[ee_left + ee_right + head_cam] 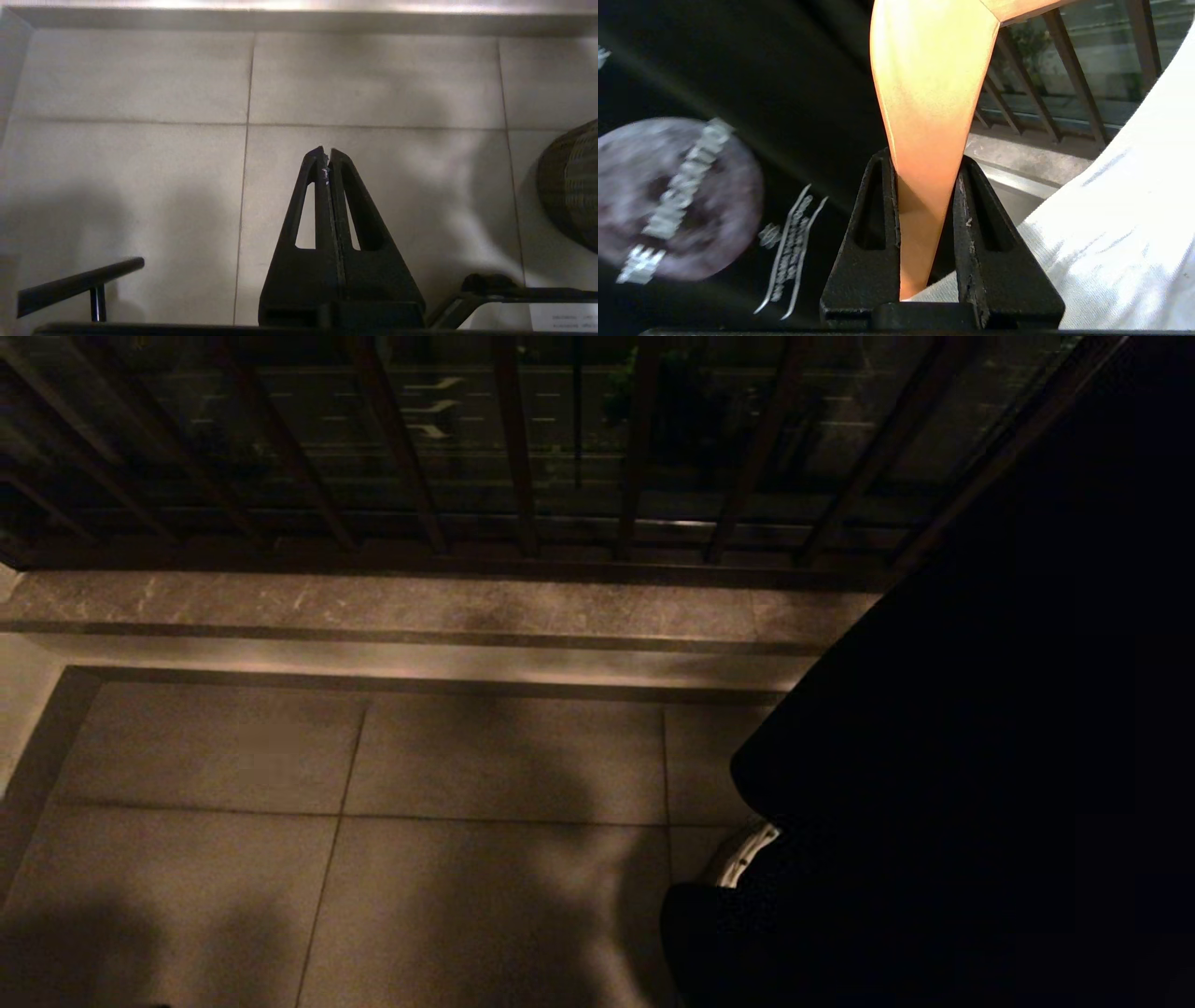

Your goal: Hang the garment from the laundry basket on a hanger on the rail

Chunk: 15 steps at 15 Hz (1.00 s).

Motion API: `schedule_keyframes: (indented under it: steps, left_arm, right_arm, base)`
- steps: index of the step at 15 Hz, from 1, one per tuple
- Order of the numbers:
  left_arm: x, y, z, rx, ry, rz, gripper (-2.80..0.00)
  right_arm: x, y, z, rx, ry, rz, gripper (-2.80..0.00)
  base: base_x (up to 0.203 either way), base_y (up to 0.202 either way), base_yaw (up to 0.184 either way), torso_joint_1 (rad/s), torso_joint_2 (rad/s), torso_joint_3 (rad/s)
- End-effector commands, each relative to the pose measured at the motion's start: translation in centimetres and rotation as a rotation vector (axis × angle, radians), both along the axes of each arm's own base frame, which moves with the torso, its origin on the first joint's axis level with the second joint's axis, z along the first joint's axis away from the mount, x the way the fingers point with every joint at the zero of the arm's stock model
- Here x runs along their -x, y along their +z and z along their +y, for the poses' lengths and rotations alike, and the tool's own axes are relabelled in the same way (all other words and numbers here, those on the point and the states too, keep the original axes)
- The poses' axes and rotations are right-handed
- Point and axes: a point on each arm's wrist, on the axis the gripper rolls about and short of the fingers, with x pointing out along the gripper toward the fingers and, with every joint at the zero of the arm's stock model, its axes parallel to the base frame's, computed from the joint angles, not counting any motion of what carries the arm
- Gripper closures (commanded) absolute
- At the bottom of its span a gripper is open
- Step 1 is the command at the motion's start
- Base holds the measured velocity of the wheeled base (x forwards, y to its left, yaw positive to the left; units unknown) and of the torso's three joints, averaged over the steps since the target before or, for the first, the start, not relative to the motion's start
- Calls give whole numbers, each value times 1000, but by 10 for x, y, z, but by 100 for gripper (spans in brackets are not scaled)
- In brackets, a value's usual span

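Here, laundry basket [572,186], contents unseen

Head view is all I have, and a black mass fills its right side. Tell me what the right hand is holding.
Observer: The right hand is shut on an orange hanger; the right wrist view shows it.
Operator: Report what is around it.
Observer: A black garment with a pale print hangs on one side of the hanger, and white cloth on the other.
Operator: Now the left hand.
Observer: The left hand is shut and empty above the floor tiles, with the woven wall of the laundry basket off to one side.
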Motion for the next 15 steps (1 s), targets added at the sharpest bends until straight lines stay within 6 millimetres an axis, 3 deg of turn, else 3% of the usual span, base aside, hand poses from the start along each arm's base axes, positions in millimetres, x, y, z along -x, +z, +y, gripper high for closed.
schedule_keyframes:
  steps: [1,15]
  left_arm:
    - [0,0,0,0,0,2,0]
    - [0,0,0,0,1,1,0]
  right_arm:
    - [2,-2,-1,3,1,7,0]
    - [10,-7,-6,-11,-33,-5,0]
  base:
    - [0,0,0,0,2,193]
    - [0,0,0,1,1,201]
